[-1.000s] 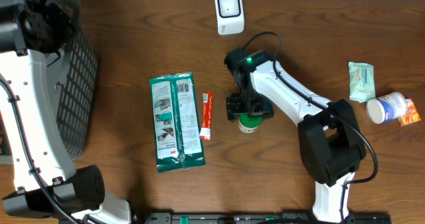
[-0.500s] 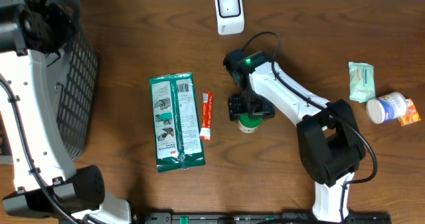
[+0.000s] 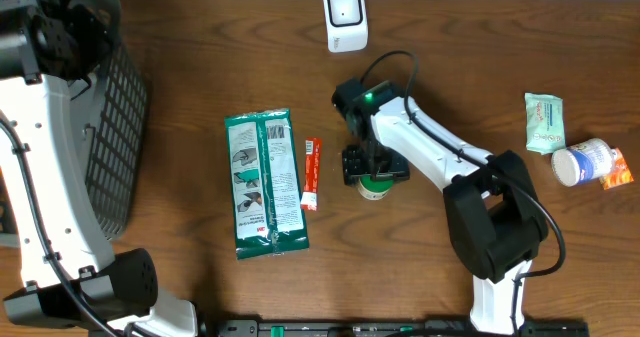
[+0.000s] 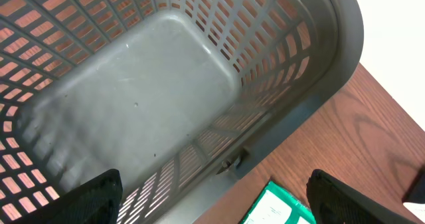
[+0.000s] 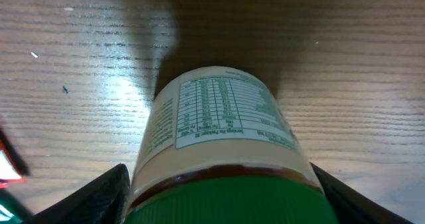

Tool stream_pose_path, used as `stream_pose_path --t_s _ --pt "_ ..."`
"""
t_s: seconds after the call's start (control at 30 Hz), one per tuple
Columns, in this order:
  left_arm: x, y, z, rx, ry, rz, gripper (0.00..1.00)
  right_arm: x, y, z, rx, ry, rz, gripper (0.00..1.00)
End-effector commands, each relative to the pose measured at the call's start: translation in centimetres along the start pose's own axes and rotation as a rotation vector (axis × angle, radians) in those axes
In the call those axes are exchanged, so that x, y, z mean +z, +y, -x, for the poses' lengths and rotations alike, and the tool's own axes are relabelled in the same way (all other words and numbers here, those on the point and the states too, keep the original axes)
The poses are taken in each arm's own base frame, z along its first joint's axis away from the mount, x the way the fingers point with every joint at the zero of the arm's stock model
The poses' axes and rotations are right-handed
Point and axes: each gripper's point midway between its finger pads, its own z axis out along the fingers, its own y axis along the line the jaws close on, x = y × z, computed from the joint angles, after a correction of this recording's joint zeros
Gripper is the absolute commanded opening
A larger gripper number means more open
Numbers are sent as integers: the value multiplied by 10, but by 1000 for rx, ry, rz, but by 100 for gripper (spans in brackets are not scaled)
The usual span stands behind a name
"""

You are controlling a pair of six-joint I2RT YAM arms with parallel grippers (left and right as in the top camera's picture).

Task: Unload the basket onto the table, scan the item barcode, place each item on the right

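The jar (image 3: 374, 186), green-lidded with a pale printed label, stands upright on the bench (image 3: 180, 67) just right of centre. The right arm (image 3: 430, 152) reaches across to it from the near right, and the right jaws hang straight over it. From the wrist camera the jar (image 5: 219, 137) fills the gap between the two dark fingers (image 5: 109, 197), which straddle the lid on either side. They sit so close to it that I cannot tell whether they are pressing on it or just clear of it.

The white scanner (image 3: 345, 18) stands at the far edge of the bench, well apart from the jar. To the jar's left lies a slim red sachet (image 3: 311, 173), and beside that a large green pack (image 3: 265, 182), both flat. Over at the right edge are a pale green wipes pack (image 3: 544, 122) and a white bottle (image 3: 585, 162) on its side.

The left jaws hover above the grey basket (image 4: 133, 104) at the far left corner, spread wide with nothing between them.
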Motion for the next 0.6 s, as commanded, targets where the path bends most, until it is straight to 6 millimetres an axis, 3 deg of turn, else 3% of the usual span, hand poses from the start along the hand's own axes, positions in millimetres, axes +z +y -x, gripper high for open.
stream_pose_path --t_s 0.0,0.23,0.3,0.57 --pt "-4 3 3 -3 -15 8 88 5 3 -6 7 12 -14 75" --pt "-4 3 3 -3 -15 8 88 5 0 -4 16 10 -17 70" --pt "-4 4 3 -3 -15 8 88 5 -2 -3 14 10 -16 73" --pt "-4 3 3 -3 -15 8 88 5 1 2 -201 -7 -4 78"
